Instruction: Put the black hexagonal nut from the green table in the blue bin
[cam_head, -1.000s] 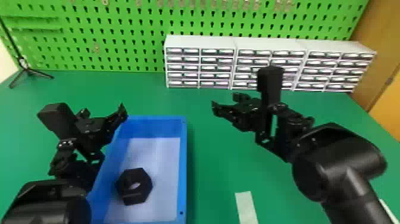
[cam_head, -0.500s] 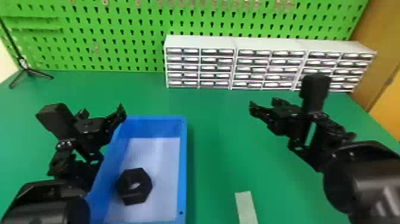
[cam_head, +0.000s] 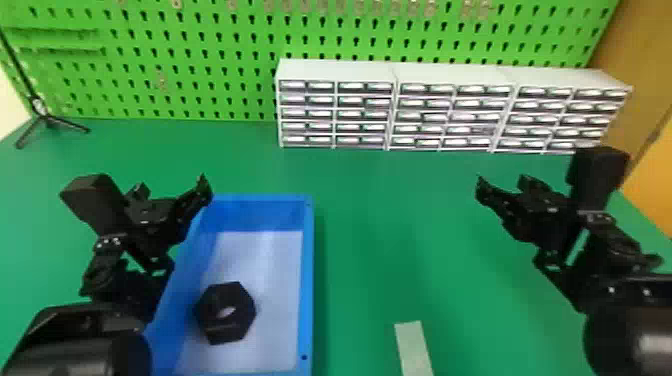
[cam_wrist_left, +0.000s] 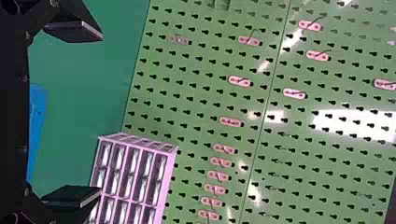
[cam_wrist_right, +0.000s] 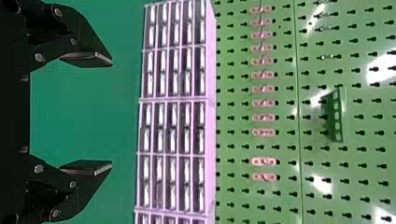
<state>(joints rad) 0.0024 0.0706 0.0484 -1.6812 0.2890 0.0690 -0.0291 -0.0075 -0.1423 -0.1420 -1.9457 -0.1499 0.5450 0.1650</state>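
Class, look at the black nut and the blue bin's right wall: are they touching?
Apart. In the head view, a strip of pale floor shows between the nut and the right wall of the blue bin.

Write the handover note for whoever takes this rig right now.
Left gripper: open, nothing between its fingers, near the bin's left side.
Right gripper: open, nothing held, above the green table, to the bin's right.
Job's things: black hexagonal nut lies inside the blue rectangular bin, on its pale floor.
Done: nut is in the bin.
Left: seemingly nothing; if you park the left arm, probably best to mind the bin's wall.
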